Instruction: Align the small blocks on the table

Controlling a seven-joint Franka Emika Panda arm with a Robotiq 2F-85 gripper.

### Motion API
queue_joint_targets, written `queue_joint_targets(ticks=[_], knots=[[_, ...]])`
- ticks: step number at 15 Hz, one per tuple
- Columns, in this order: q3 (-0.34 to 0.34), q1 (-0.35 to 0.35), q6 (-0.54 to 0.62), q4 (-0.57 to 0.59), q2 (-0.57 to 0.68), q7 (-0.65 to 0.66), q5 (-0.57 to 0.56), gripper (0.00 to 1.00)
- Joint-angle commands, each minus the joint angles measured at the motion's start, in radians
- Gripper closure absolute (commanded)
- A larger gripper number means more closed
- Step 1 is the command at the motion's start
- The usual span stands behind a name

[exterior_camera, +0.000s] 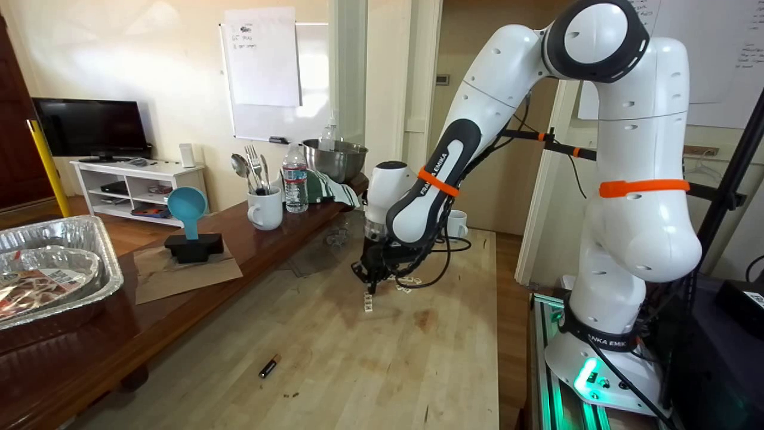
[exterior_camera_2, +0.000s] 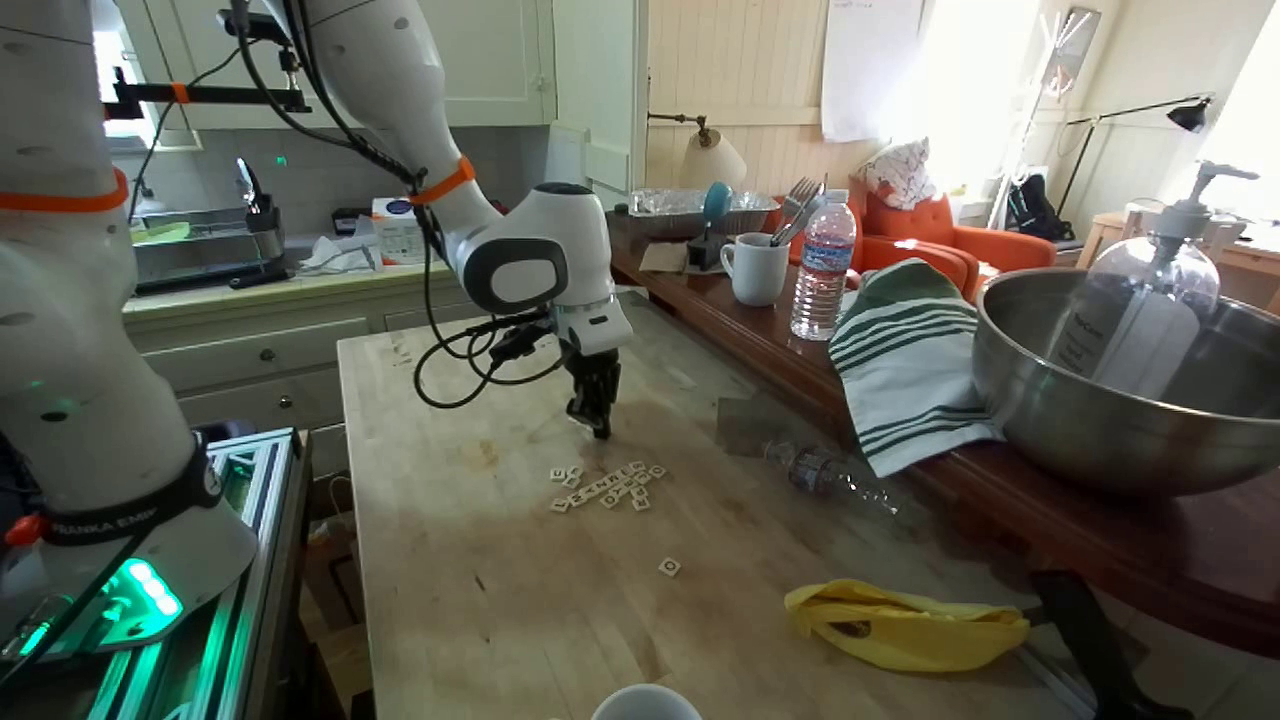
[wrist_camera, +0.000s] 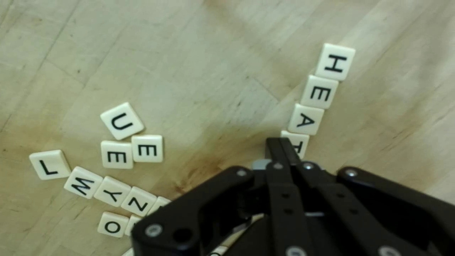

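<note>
In the wrist view, four letter tiles point(wrist_camera: 314, 101), H, E, A and T, stand in one slightly stepped row on the wooden table point(wrist_camera: 213, 49). The gripper point(wrist_camera: 278, 140) has its two fingers pressed together, nothing visible between them; their tips cover part of the T, and I cannot tell whether they touch it. To the left sit three more tiles, one U point(wrist_camera: 122, 121) and two Es point(wrist_camera: 147, 148), then a slanting line of L, W, Y, Z point(wrist_camera: 138, 201) and a fifth, partly hidden. Below it are one O point(wrist_camera: 112, 224) and one half-covered neighbour; two slivers show at the bottom edge. The total cannot be counted.

In an exterior view, one lone tile point(exterior_camera_2: 669, 567) lies well apart from the cluster. The table also bears one battery point(exterior_camera: 269, 365), one yellow object point(exterior_camera_2: 905, 628) and one white mug point(exterior_camera: 458, 224); one cutlery-filled mug point(exterior_camera: 265, 210) stands on the dark counter point(exterior_camera: 239, 236).
</note>
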Motion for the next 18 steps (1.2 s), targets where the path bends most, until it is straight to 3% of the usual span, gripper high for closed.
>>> queue_joint_targets(ticks=[1,14,18], knots=[[0.004,0.008,-0.016,0.017,0.028,-0.007,0.003,1.0],[-0.031,0.033,-0.022,-0.016,-0.058,0.039,-0.078,1.0],[0.009,0.008,-0.051,-0.03,-0.101,-0.106,-0.109,1.0]])
